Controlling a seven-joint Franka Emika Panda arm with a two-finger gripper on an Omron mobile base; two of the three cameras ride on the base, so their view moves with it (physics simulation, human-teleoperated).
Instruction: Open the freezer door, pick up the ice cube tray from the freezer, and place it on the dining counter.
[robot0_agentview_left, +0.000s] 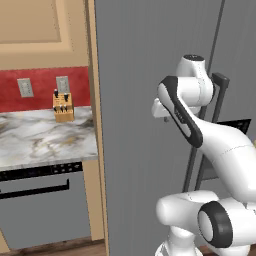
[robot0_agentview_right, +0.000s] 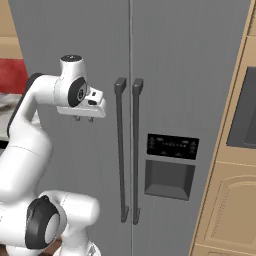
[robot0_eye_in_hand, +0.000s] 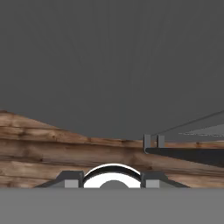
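1. I have the base parked square to the freezer (robot0_agentview_right: 165, 60), a tall grey side-by-side unit; its doors are shut, so I judge I am in the first step, opening the freezer door (robot0_agentview_right: 75, 40), with nothing pulled yet.
2. The freezer door is the left panel in the right base view. Its long black vertical handle (robot0_agentview_right: 120, 150) stands just beside the twin handle of the right panel, which carries a dark dispenser (robot0_agentview_right: 170, 172).
3. Left of the freezer, in the left base view, I see a marble bench (robot0_agentview_left: 45, 137) with a red backsplash, a knife block (robot0_agentview_left: 63, 107) on it and a grey dishwasher front (robot0_agentview_left: 40, 210) below.
4. The arm rises from the base, folds at the elbow and carries its wrist at about the height of the handle tops, in front of the left panel, apart from the handle.
5. The end effector (robot0_agentview_right: 83, 118) points down: the hand view looks along the grey door to the wooden floor (robot0_eye_in_hand: 52, 148).
6. Its two finger tips stand apart with nothing between them; it grips nothing.
7. Next I would turn the hand toward the door, bracket the left handle and close on it.
8. The ice cube tray is presumably behind the shut door; I cannot see it.
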